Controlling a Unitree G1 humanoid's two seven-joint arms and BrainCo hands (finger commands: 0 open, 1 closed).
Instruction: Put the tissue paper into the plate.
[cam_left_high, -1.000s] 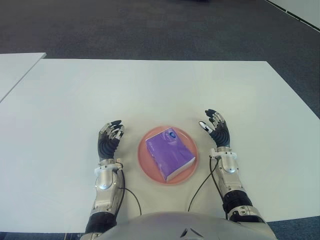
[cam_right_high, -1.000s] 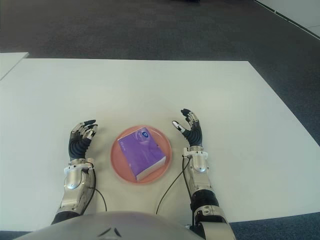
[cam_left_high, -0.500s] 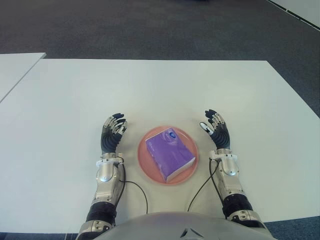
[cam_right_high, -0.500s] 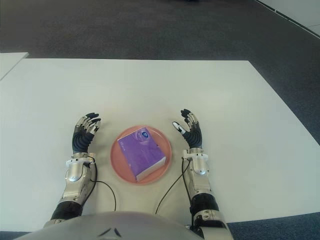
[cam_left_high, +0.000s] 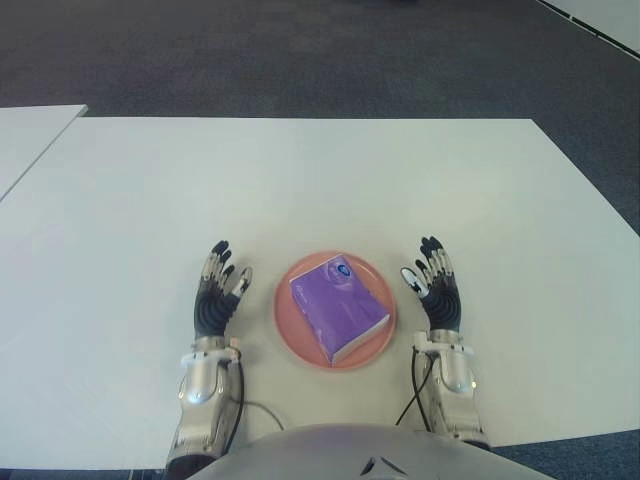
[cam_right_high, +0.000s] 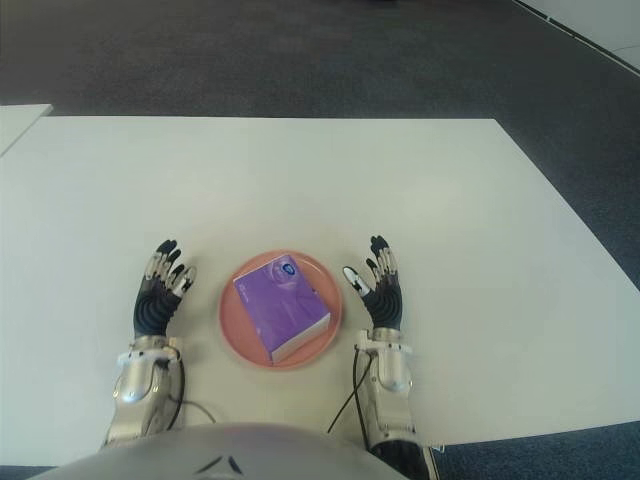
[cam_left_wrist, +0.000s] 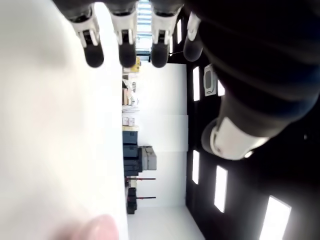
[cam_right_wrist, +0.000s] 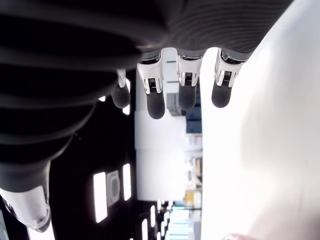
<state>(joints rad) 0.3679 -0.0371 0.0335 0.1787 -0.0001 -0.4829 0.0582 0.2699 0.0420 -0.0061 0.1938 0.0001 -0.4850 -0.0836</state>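
Already the purple tissue pack (cam_left_high: 339, 305) lies in the pink plate (cam_left_high: 288, 325), low and centre on the white worktop (cam_left_high: 300, 180). Left robot hand (cam_left_high: 216, 296) and right robot hand (cam_left_high: 434, 292) flank it, fingers spread, empty. Placement looks finished; nothing further seems needed beyond clearing away.

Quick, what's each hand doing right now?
Left hand: open, holding nothing.
Right hand: open, holding nothing.

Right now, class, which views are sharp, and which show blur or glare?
Eye views: sharp, evenly lit, the tissue pack on the plate clear. Wrist views: the table is a blurred bright glare, the fingers dark against it.
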